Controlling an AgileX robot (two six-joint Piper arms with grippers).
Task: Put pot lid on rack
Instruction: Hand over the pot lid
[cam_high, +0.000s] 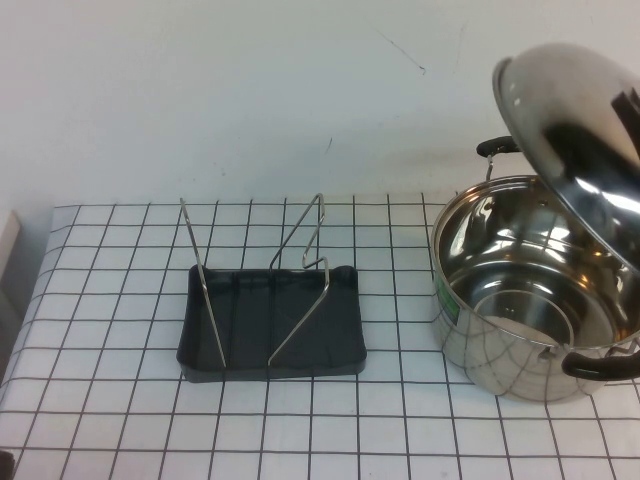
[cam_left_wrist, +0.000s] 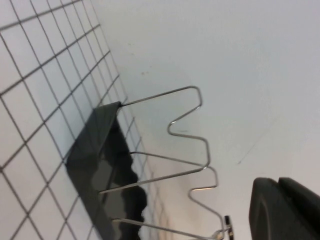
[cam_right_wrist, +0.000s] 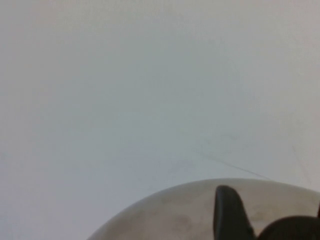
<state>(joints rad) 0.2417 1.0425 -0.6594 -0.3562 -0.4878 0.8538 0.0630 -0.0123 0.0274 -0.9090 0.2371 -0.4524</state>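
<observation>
A: Where is the pot lid (cam_high: 572, 120) sitting?

B: It is hanging tilted in the air above the open pot (cam_high: 530, 290), at the right edge. The right gripper (cam_right_wrist: 270, 220) is behind it; its fingers presumably are clamping the knob, but I cannot tell.

A: And the rack (cam_high: 270, 315)?

B: It is lying well apart to the lid's left, wire loops (cam_high: 300, 260) upright. The left gripper (cam_left_wrist: 285, 210) is moving near it, shut and empty.
</observation>
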